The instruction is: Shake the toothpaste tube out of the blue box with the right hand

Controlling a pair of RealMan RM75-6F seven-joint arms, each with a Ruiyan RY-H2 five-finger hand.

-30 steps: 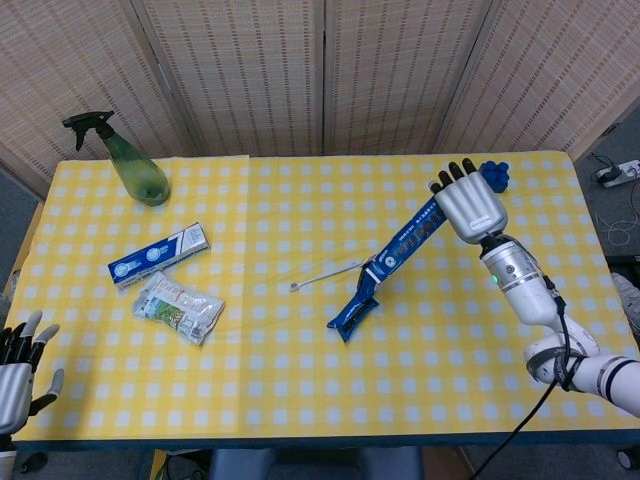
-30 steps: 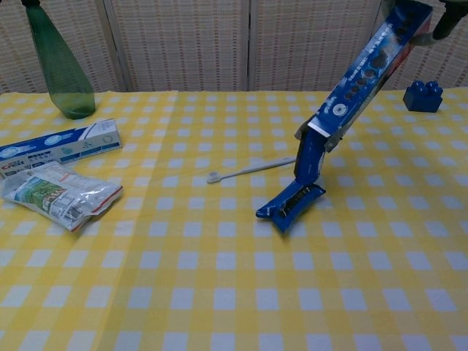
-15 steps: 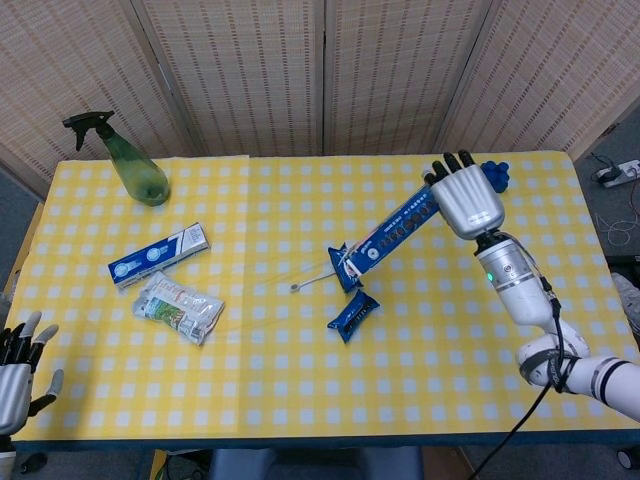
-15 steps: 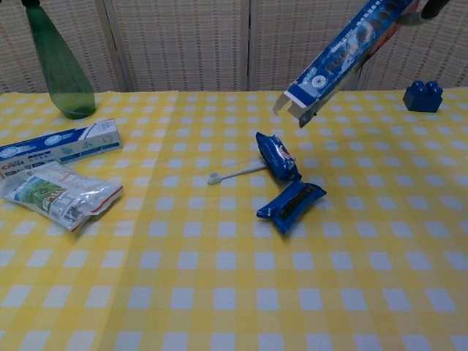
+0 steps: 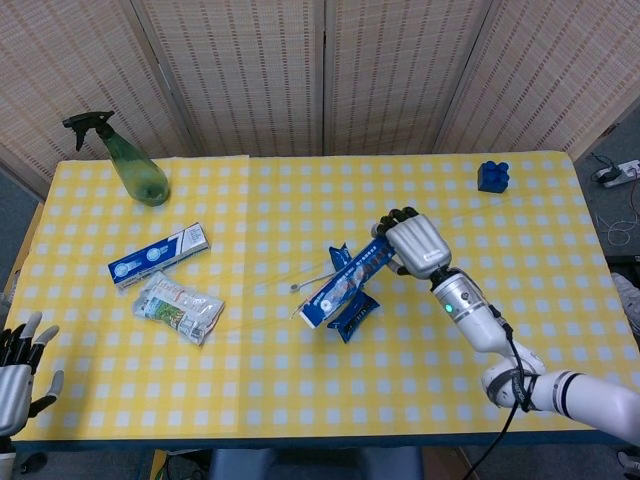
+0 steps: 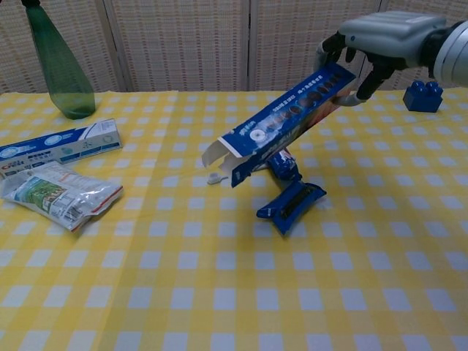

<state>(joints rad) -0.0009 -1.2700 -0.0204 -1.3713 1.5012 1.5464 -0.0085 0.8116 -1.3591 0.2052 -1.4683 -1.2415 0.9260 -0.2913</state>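
My right hand grips the far end of the long blue box and holds it tilted above the table, open end lowest and pointing left. In the chest view the right hand is at the upper right, and the blue box slants down to its open flap. Two small blue snack packets lie on the yellow checked cloth, outside the box and partly under it; the packets show just below the box in the head view. My left hand is at the lower left edge, fingers spread, holding nothing.
A thin white stick lies left of the packets. A green spray bottle stands far left. A white-and-blue carton and a foil packet lie on the left. A blue brick sits at the far right.
The right hand has come down and toward the near left with the box, which was raised high before. The snack packets slid out of the box and now lie on the cloth.
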